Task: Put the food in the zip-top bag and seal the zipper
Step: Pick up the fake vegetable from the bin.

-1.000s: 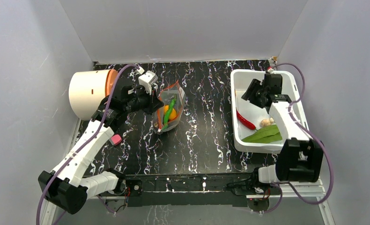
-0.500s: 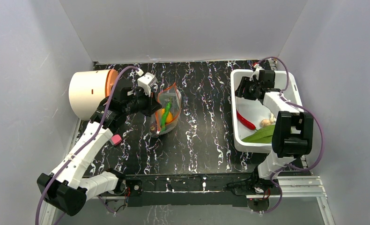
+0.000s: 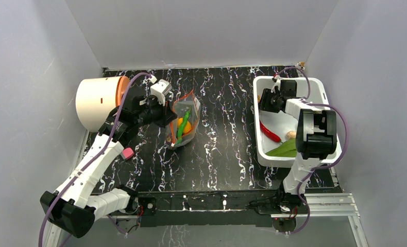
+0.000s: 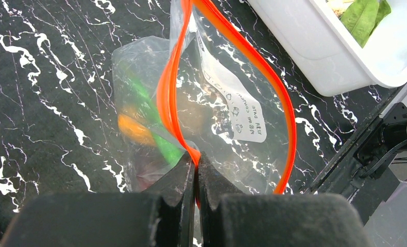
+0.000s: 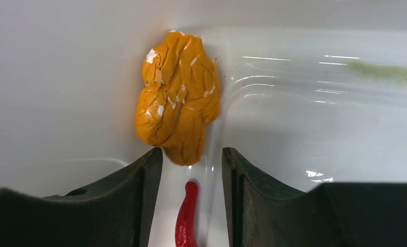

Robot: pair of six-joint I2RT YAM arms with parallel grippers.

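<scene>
Left of the white bin [image 3: 316, 85], across a bare stretch of marbled table [image 3: 227, 128], the left gripper [image 4: 196, 167] pinches the zipper [image 4: 165, 98] of the gaping zip-top bag [image 3: 182, 135], holding one orange fruit [image 3: 189, 125] and one green pepper [image 3: 182, 125]; at the bin's left wall, the right gripper [image 5: 191, 154] stands open before one crumpled orange piece [image 5: 178, 98], one red chilli [image 5: 185, 218] between its fingers
</scene>
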